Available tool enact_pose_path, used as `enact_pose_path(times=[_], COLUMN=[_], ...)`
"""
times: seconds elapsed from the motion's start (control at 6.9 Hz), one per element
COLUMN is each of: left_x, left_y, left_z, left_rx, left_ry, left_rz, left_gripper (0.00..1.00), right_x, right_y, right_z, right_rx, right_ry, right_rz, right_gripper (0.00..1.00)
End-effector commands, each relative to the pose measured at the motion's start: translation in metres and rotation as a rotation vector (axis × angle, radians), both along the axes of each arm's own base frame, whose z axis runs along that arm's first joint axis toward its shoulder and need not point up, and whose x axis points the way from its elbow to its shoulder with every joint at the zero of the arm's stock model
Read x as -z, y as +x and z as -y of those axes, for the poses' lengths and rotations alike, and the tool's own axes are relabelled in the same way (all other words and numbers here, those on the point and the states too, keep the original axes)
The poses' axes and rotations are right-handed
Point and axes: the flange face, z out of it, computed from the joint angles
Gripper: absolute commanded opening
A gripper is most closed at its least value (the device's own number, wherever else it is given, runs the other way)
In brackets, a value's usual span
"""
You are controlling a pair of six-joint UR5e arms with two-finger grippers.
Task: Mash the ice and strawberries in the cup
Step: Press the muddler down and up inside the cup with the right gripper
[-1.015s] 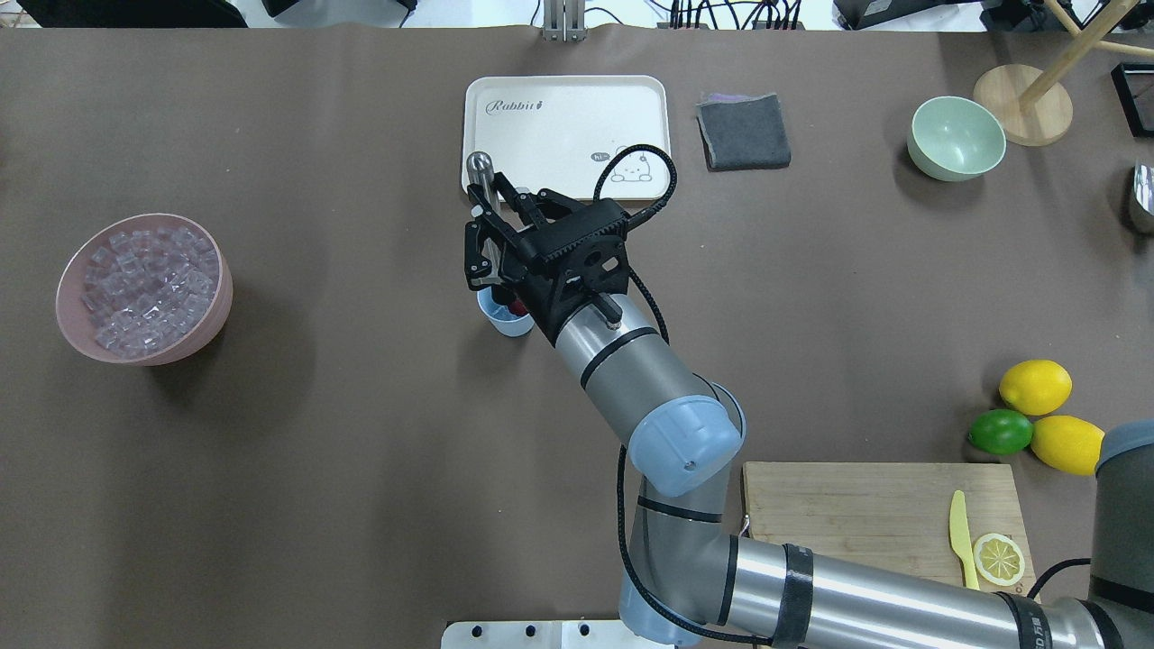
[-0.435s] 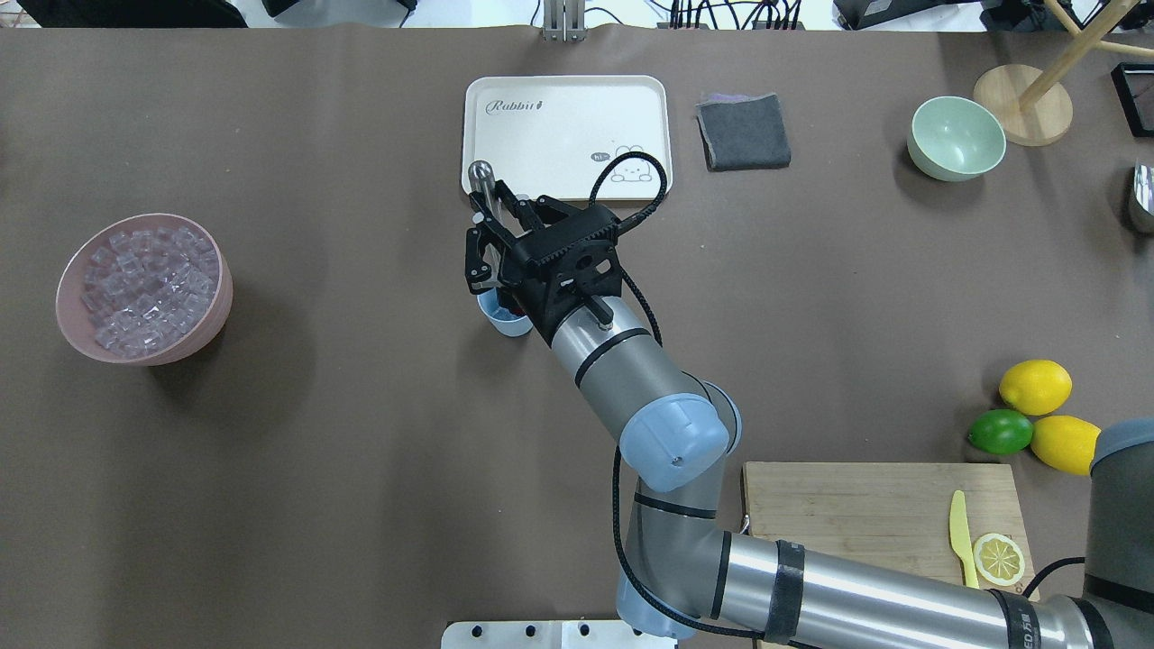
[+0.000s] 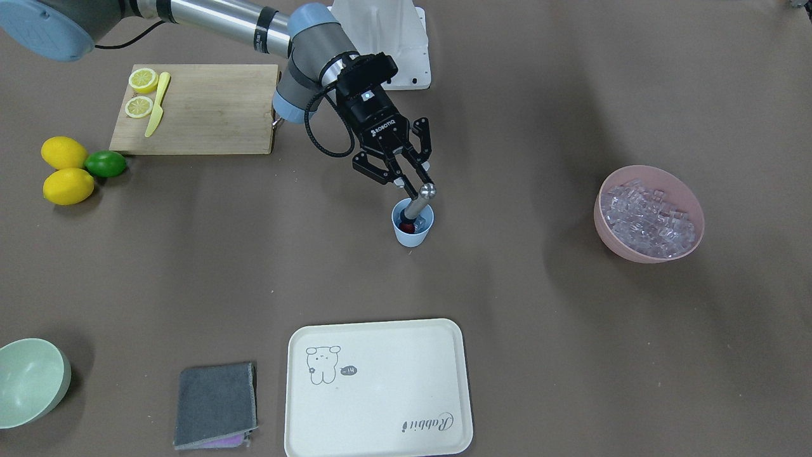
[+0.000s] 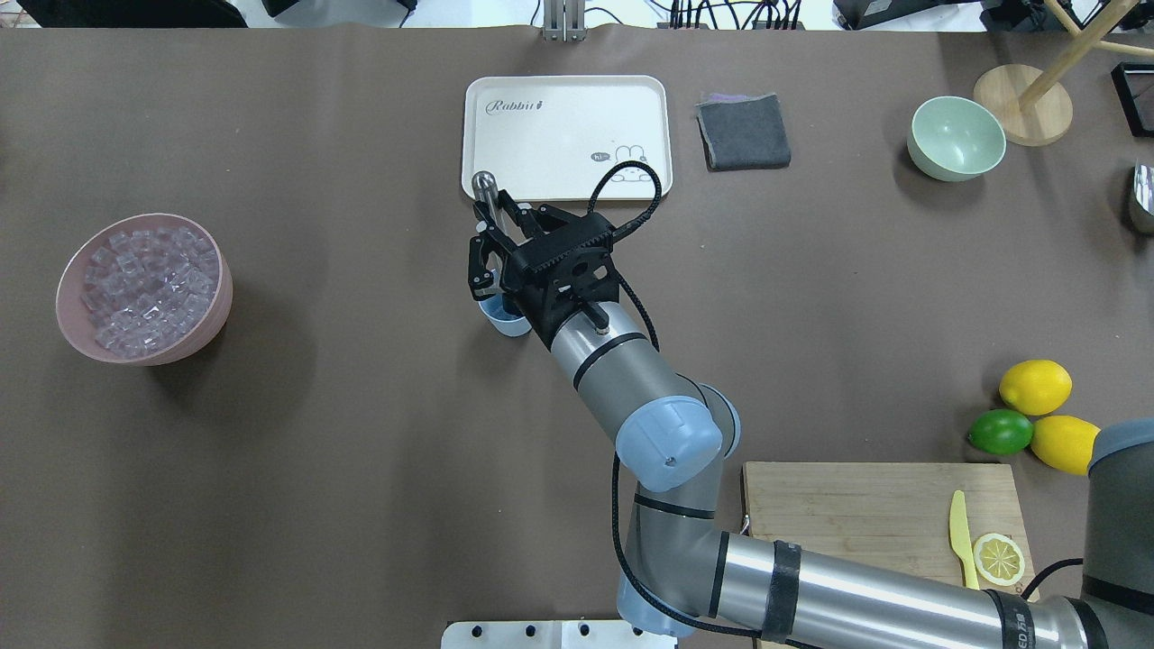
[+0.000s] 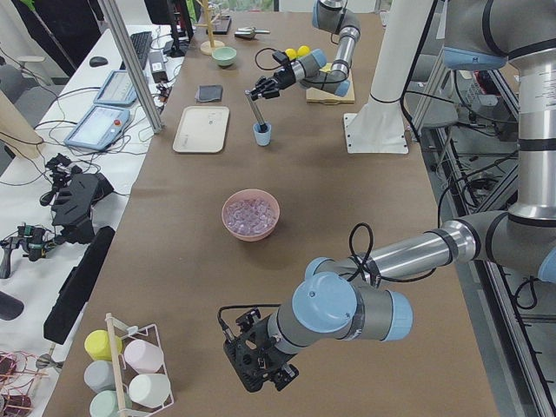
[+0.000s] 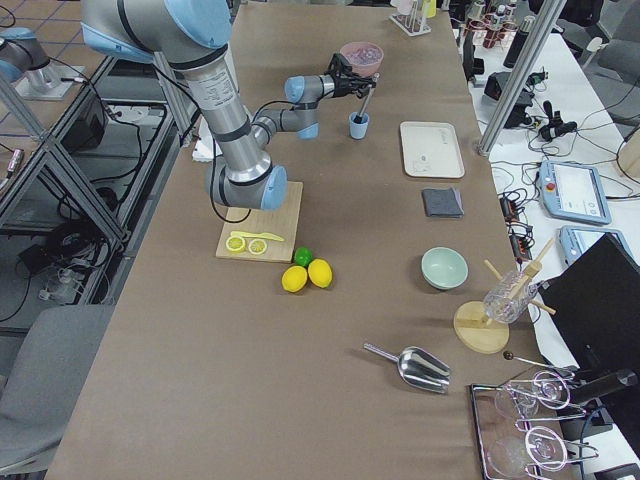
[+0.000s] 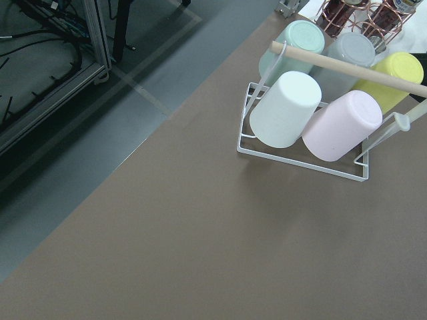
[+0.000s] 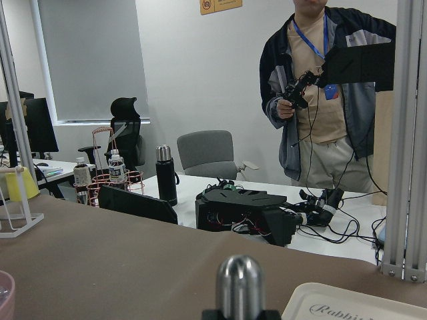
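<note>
Muddler (image 3: 420, 202) pushed lower, cup (image 3: 412, 235) just below right fingers (image 3: 380, 173)

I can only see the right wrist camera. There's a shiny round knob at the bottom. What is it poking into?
Observer: That knob is the top of a metal muddler, clamped in the right hand. Its lower end sits inside the light-blue cup.
Operator: Is there anything in the cup?
Observer: Yes, a red strawberry shows at the muddler's foot.
Operator: Where's the ice?
Observer: The ice cubes fill a pink bowl, which stands apart from the cup on the robot's left side of the table.
</note>
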Motion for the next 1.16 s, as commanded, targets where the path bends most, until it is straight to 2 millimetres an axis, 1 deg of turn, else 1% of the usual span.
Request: enact_pose_path(times=[0.0, 0.14, 0.29, 0.43, 0.58, 0.87, 1.01], left_x=[0.000, 0.000, 0.001, 0.001, 0.001, 0.002, 0.003], left_y=[0.000, 0.000, 0.000, 0.000, 0.000, -0.001, -0.001], left_z=[0.000, 0.000, 0.000, 0.000, 0.001, 0.003, 0.003], left_rx=[0.000, 0.000, 0.000, 0.000, 0.000, 0.000, 0.001], left_ry=[0.000, 0.000, 0.002, 0.002, 0.002, 0.003, 0.004], left_rz=[0.001, 0.000, 0.000, 0.000, 0.000, 0.001, 0.001], left_gripper=[0.98, 0.98, 0.98, 0.98, 0.98, 0.98, 0.98], right_x=[-0.006, -0.001, 0.021, 0.039, 0.051, 0.055, 0.052], right_y=[-0.005, -0.004, 0.006, 0.023, 0.029, 0.035, 0.035], right_z=[0.000, -0.001, -0.003, -0.006, -0.005, 0.005, 0.012], right_rx=[0.004, 0.005, 0.001, 0.001, -0.006, -0.022, -0.031], right_ry=[-0.004, -0.001, 0.013, 0.026, 0.037, 0.040, 0.037], right_rz=[-0.015, -0.005, 0.034, 0.063, 0.078, 0.078, 0.069], right_gripper=[0.00, 0.00, 0.00, 0.00, 0.00, 0.00, 0.00])
